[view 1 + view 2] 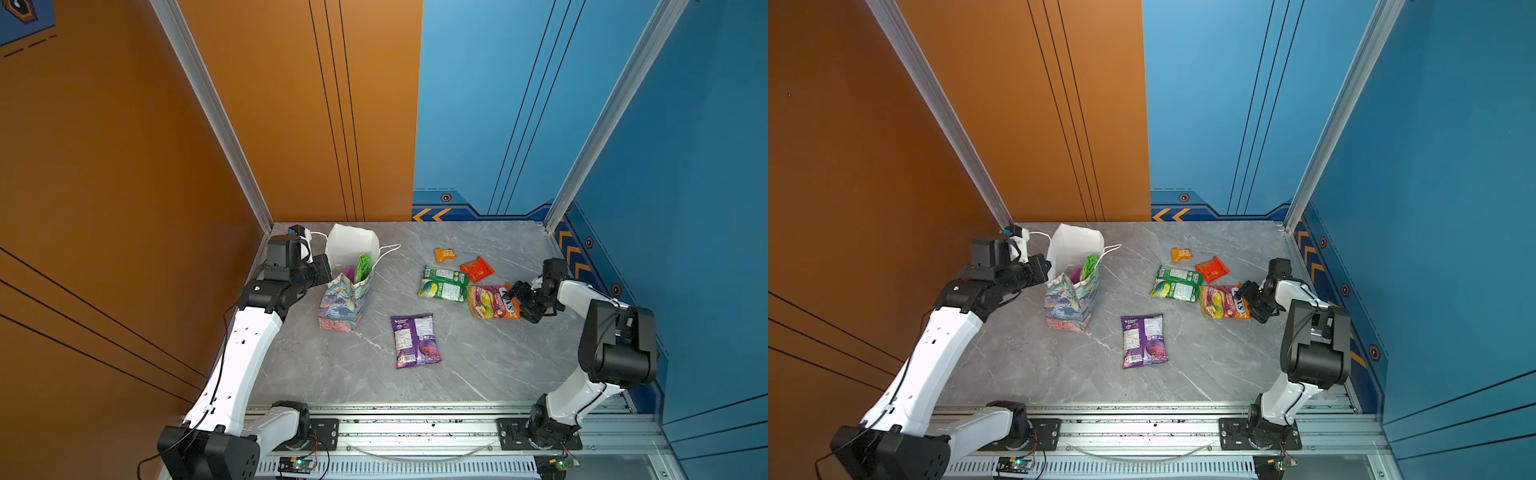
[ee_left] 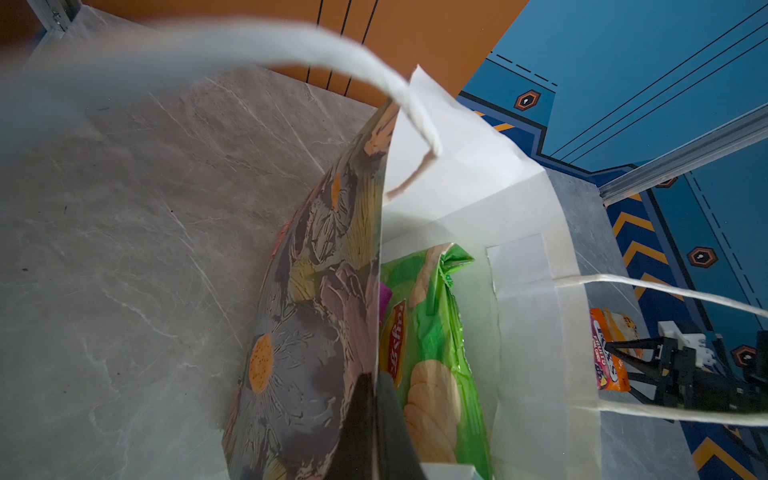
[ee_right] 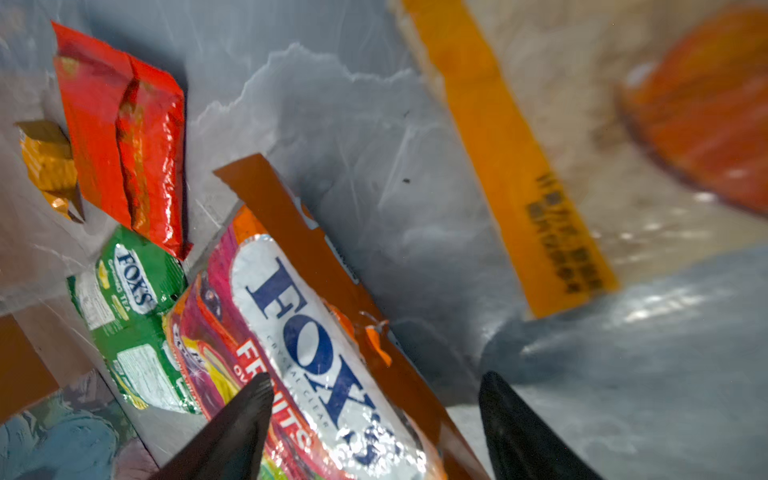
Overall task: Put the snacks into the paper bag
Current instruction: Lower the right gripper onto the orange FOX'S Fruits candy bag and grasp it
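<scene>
The floral paper bag (image 1: pixel 345 301) (image 1: pixel 1071 305) stands open at the left rear, and my left gripper (image 1: pixel 329 271) (image 2: pixel 376 386) is shut on its wall (image 2: pixel 316 291). Inside it show a green packet (image 1: pixel 362 266) (image 2: pixel 432 332) and a bit of purple. My right gripper (image 1: pixel 516 301) (image 3: pixel 376 378) is open, its jaws straddling the end of a magenta fruit-candy packet (image 1: pixel 492 301) (image 3: pixel 316 332) lying on the table. Beside that lie a green packet (image 1: pixel 442 284) (image 3: pixel 129 291), a red one (image 1: pixel 477 269), a small orange one (image 1: pixel 444 254) and a purple one (image 1: pixel 415 340).
The grey marble table (image 1: pixel 478 374) is walled in orange on the left and blue at the back and right. The bag's white cord handles (image 2: pixel 665 291) hang loose. A blurred cream and orange wrapper (image 3: pixel 540 187) lies close to the right wrist camera.
</scene>
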Robot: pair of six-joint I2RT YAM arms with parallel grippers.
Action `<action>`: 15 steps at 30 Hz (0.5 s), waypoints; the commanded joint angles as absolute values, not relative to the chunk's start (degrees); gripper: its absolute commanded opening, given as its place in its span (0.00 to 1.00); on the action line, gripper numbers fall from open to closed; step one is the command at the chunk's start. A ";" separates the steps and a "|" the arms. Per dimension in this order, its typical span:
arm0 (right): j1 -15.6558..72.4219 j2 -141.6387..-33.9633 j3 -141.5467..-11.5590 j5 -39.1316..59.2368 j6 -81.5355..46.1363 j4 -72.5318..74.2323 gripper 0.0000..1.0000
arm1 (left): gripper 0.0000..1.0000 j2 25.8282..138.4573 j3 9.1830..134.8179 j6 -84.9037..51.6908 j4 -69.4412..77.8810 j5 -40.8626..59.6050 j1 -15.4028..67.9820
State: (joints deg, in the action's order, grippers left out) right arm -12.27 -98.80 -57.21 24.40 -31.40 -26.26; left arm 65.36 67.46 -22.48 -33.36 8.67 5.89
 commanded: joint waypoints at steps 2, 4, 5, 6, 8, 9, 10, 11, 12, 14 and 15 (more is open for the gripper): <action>-10.66 -102.35 -57.91 26.82 -30.94 -26.80 0.69 | 0.00 65.04 66.10 -22.85 -33.31 9.41 5.54; -10.15 -103.18 -57.78 26.84 -30.94 -26.67 0.62 | 0.00 65.13 66.16 -22.85 -33.27 9.50 5.47; -9.96 -103.47 -57.59 26.89 -31.00 -26.55 0.59 | 0.00 65.13 66.23 -22.86 -33.31 9.74 5.45; -9.71 -103.58 -57.35 26.81 -31.10 -26.39 0.54 | 0.00 65.17 66.19 -22.92 -33.31 9.75 5.45; -9.66 -103.49 -56.47 26.93 -31.58 -25.40 0.45 | 0.00 65.13 66.20 -22.92 -33.31 9.74 5.31; -9.64 -103.28 -55.93 27.05 -31.77 -24.86 0.41 | 0.00 65.18 66.24 -22.94 -33.26 9.71 5.37; -9.66 -103.07 -55.54 27.07 -31.98 -24.59 0.36 | 0.00 65.20 66.24 -22.88 -33.31 9.80 5.36; -9.59 -102.80 -55.23 27.07 -32.15 -24.29 0.31 | 0.00 65.21 66.19 -22.96 -33.31 9.80 5.22; -9.66 -102.35 -54.89 27.09 -32.30 -24.05 0.27 | 0.00 65.29 66.26 -22.94 -33.27 9.88 5.31; -9.54 -101.36 -54.36 27.20 -32.56 -23.66 0.21 | 0.00 65.48 66.24 -22.94 -33.31 10.17 5.25; -9.55 -100.78 -54.17 27.27 -32.76 -23.56 0.18 | 0.00 65.57 66.19 -23.03 -33.28 10.26 5.27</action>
